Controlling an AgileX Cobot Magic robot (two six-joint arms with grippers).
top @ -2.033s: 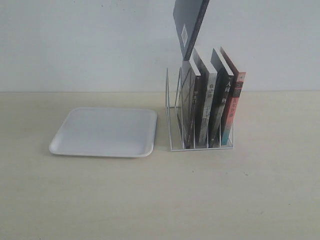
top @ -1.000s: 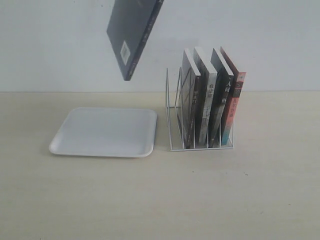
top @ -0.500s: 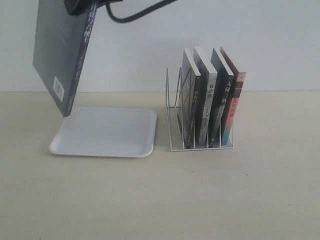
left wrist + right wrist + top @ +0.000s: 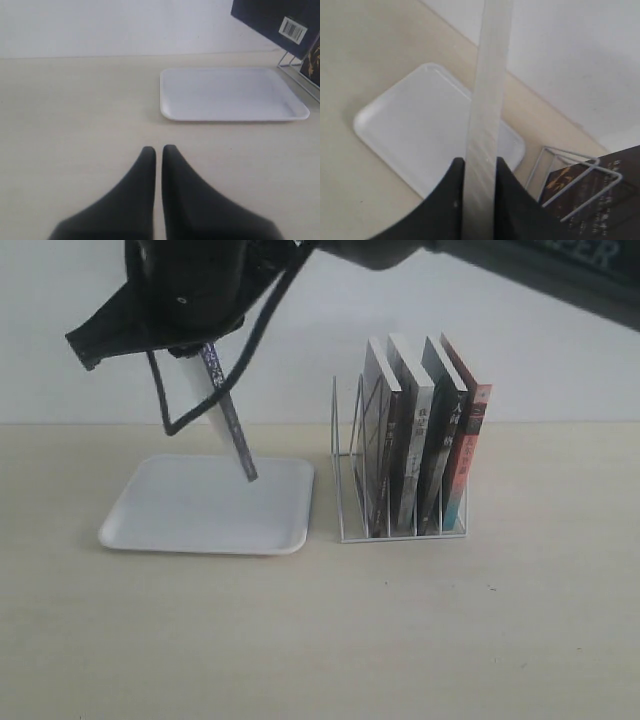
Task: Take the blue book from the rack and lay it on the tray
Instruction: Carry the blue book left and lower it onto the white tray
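The left claw [image 4: 158, 149] is pinched closed and holds nothing. Toward the worktop's far edge, left of middle, the right claw [image 4: 479, 162] clamps the book [image 4: 232, 425], which hangs tilted over the tray [image 4: 150, 525]. If it is let go this steep, it may topple past the rim.

Cut-off "EER" on right arm [image 4: 560, 268]; barcode label [image 4: 292, 30] on blue book [image 4: 260, 12]; chars on racked spines [image 4: 448, 445] illegible.

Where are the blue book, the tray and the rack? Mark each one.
blue book [image 4: 265, 12], left wrist view, on the dark back cover beside the barcode.
tray [image 4: 200, 505], exterior view, on its bare white floor.
rack [image 4: 334, 460], exterior view, on the leftmost upright wire.
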